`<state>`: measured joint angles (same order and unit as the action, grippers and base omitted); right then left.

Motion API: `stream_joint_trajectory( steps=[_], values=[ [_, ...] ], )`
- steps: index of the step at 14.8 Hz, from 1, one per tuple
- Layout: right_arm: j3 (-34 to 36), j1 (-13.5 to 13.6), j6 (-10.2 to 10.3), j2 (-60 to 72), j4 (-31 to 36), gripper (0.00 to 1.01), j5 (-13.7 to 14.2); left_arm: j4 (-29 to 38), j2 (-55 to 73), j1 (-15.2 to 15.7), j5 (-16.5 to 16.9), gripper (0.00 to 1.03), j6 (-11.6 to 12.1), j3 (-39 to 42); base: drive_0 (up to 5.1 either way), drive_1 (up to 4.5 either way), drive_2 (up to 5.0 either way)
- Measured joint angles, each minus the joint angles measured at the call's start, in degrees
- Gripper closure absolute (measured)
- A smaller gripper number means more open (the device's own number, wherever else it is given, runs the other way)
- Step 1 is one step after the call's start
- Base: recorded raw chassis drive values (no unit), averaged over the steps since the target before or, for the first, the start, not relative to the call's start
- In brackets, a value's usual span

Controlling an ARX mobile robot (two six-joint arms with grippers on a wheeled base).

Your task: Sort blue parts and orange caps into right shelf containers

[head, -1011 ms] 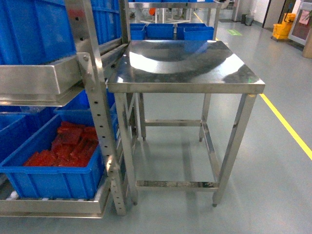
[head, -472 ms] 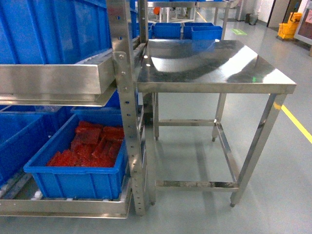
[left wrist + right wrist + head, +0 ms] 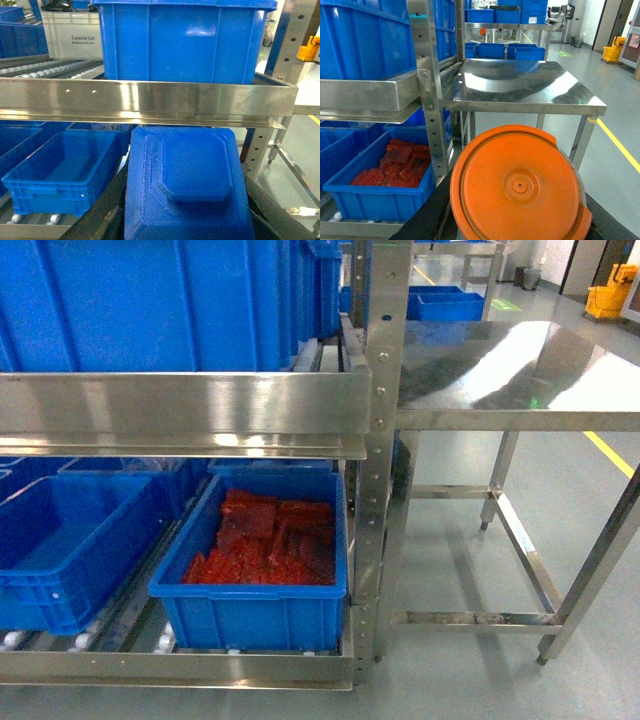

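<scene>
Both end effectors grip loads: left a blue part (image 3: 187,192), right an orange cap (image 3: 520,186).

A steel roller shelf (image 3: 180,410) carries blue containers (image 3: 250,605); beside it stands a bare steel counter (image 3: 520,370) on the floor (image 3: 450,680).

To your right stands a bare steel table (image 3: 520,365) beside the steel rack (image 3: 378,440). Far right sits a yellow mop bucket (image 3: 610,292); a yellow floor line (image 3: 610,453) runs past the table.
</scene>
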<state>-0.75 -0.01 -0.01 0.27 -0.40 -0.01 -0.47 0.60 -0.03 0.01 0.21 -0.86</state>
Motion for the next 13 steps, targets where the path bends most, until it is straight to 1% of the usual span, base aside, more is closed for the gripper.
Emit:
stream_joint_trajectory(
  steps=[13],
  values=[
    [0.00,0.00,0.00,0.00,0.26,0.57,0.02,0.11,0.00,0.00,-0.04,0.59,0.00,0.00,-5.1,2.33,2.3]
  ],
)
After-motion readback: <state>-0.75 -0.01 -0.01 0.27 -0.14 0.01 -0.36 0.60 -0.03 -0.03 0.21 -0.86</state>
